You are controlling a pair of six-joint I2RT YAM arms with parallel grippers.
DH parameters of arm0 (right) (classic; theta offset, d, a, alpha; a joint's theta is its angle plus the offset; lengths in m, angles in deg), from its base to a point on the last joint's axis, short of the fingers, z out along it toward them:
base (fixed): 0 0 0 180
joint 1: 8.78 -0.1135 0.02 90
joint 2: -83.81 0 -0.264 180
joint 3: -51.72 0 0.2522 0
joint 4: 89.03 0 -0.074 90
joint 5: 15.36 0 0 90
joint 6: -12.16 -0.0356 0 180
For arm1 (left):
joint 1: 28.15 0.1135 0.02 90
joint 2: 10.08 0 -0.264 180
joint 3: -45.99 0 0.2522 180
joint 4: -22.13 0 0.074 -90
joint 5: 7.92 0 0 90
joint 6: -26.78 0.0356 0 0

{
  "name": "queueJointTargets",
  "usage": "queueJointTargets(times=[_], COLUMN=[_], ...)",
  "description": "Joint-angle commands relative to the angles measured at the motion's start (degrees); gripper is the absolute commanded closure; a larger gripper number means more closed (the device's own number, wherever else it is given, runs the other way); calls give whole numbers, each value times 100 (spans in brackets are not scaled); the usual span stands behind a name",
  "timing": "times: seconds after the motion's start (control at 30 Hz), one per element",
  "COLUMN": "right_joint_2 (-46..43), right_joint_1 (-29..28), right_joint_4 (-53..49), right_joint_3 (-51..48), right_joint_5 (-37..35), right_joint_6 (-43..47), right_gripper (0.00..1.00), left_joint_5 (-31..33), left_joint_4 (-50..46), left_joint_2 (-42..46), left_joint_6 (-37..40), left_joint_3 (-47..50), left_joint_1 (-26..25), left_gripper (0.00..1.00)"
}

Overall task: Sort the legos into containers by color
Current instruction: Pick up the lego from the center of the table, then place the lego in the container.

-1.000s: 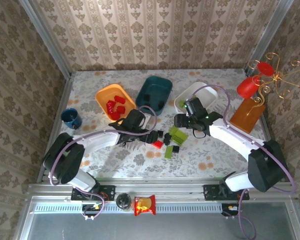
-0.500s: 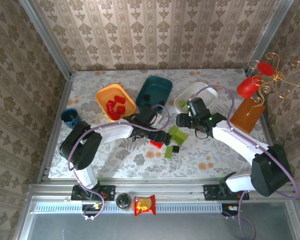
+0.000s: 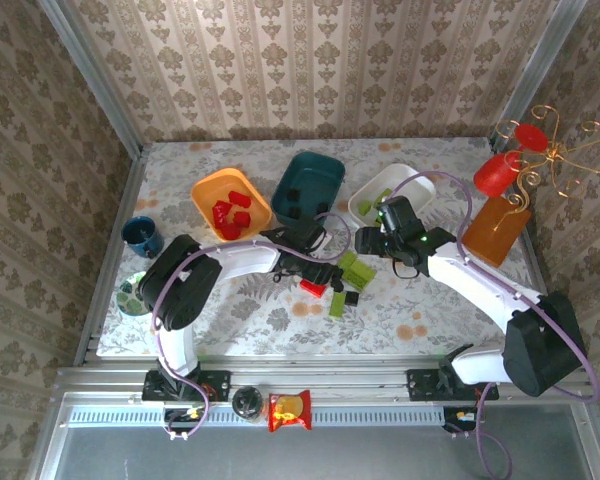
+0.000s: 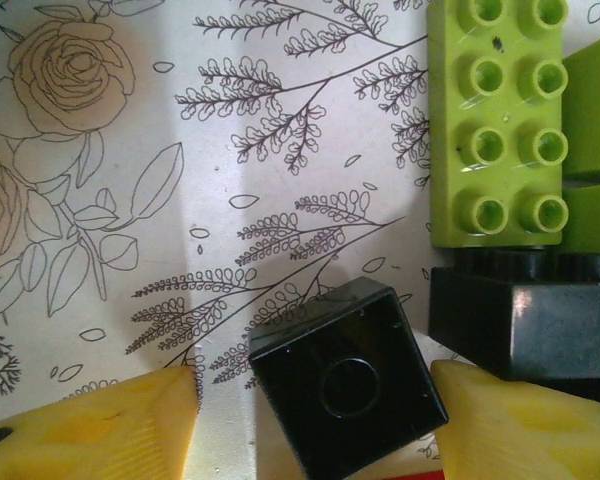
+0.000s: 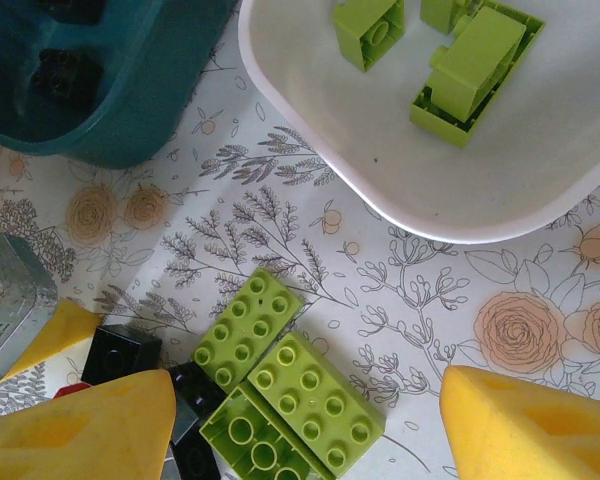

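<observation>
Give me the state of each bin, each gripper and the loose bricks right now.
Orange bin: holds red bricks.
Teal bin: holds black bricks.
White bin: holds green bricks.
Left gripper: open, astride an upside-down black brick on the table.
Right gripper: open, over loose green bricks.
Red brick: loose on the table.

Around me, damask wallpaper in beige and brown covers three walls [image 3: 310, 60]. My bench [image 3: 180, 165] wears a pale floral cloth, evenly lit. Aluminium rails [image 3: 330, 378] frame its near edge, left edge and rear corners.
</observation>
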Motion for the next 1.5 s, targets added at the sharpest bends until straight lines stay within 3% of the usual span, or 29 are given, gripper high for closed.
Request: queueJointTargets(times=[0.0, 0.13, 0.5, 0.77, 1.0, 1.13, 1.47], right_joint_2=[-141, -106, -133, -156, -228, -221, -318], right_joint_1=[29, 29, 36, 38, 38, 36, 36], right_joint_4=[41, 59, 64, 79, 94, 107, 31], right_joint_3=[-75, -58, -91, -58, -39, -64, -259], right_joint_5=[-113, -103, -103, -89, -84, -84, 56], right_joint_6=[-97, -105, -114, -141, -158, -175, -168], right_gripper=[28, 28, 28, 28, 28, 28, 28], left_joint_5=[146, -81, -174, -6, 292, 188, 145], left_joint_4=[-172, 104, 329, 185, -114, -230, -822], left_joint_2=[-117, -92, -5, 821, 1579, 1165, -987], left_joint_6=[-43, -45, -106, -217, -153, 12, 274], left_joint_3=[-45, 50, 121, 306, -254, -1084, -3383], left_joint_1=[118, 123, 158, 282, 682, 944, 1524], left_gripper=[35, 34, 57, 65, 66, 66, 68])
